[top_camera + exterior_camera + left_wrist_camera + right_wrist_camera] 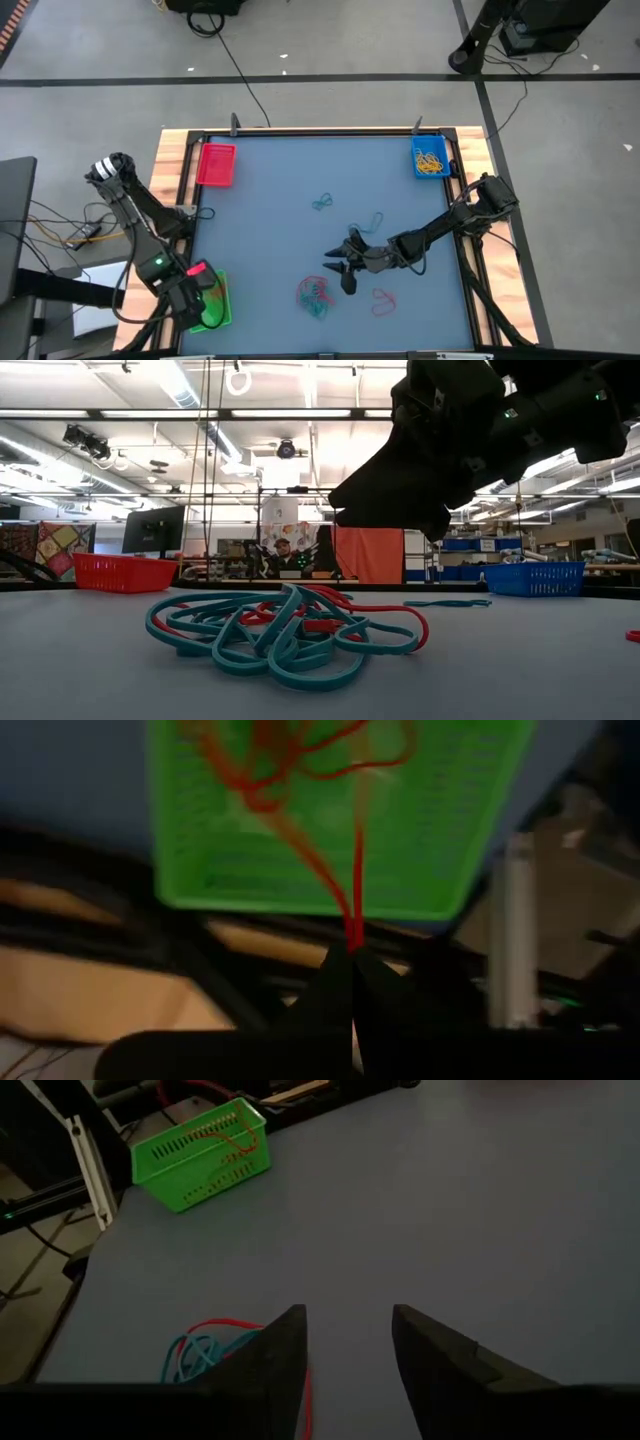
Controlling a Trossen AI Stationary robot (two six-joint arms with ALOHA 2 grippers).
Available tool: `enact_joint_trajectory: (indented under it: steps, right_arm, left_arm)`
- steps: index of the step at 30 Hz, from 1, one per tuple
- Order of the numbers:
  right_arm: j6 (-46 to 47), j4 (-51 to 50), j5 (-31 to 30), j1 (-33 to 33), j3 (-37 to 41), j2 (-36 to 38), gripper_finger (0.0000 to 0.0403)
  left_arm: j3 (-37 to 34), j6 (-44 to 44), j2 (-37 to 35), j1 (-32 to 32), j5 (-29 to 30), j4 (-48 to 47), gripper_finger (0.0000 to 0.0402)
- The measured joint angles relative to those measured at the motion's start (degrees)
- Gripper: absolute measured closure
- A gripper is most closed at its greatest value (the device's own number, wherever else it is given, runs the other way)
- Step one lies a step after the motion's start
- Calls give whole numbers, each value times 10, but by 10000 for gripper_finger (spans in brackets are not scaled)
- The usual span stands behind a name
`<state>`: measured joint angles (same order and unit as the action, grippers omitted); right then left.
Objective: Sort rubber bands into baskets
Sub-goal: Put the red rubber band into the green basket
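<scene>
Overhead, my left gripper point(196, 290) sits at the table's 8 o'clock corner, clenched on thin red elastic rubber bands point(300, 780); in my left wrist view they run taut from the pinched fingertips point(352, 960) up into the green slotted plastic basket point(440, 830), whose far wall is cut off. From above, my left arm hides part of this basket, and whether the bands touch its floor cannot be told.

My right gripper point(345, 268) hovers near the table's centre, slightly toward 5 o'clock, its jaws spread and grasping nothing; the right wrist view shows bare blue-grey table point(480, 1200) between the two dark fingers point(440, 1345).

Just beside it, at 7 o'clock from the gripper, lies a tangled heap of teal and red rubber bands point(285, 628), partly hidden behind one finger in the right wrist view. A lone red loop point(384, 299) lies at 5 o'clock from the gripper; thin teal loops point(322, 203) lie at 11 o'clock, their number hard to make out.

The red plastic basket point(216, 165) stands at the table's 10 o'clock corner; its contents cannot be made out. The blue plastic basket point(418, 168) at 2 o'clock holds yellow rubber bands point(431, 160).
</scene>
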<state>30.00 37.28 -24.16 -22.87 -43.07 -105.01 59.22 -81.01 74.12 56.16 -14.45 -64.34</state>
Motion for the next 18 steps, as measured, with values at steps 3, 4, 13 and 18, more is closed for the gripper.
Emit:
enact_joint_trajectory:
  steps: [3, 4, 13, 18]
  right_arm:
    - [0, -2, 0, 0, 0, 0, 241]
    - [0, -5, 0, 0, 0, 0, 242]
    - [-39, -21, 2, 7, 0, 0, 242]
    - [-68, -23, 17, 21, 0, 0, 241]
  left_arm:
    - [0, -18, 1, 0, -35, 9, 399]
    - [0, -30, 1, 0, -55, -3, 399]
    - [-3, -48, 1, -5, -77, -42, 399]
    - [-4, -48, 2, -19, 3, -35, 398]
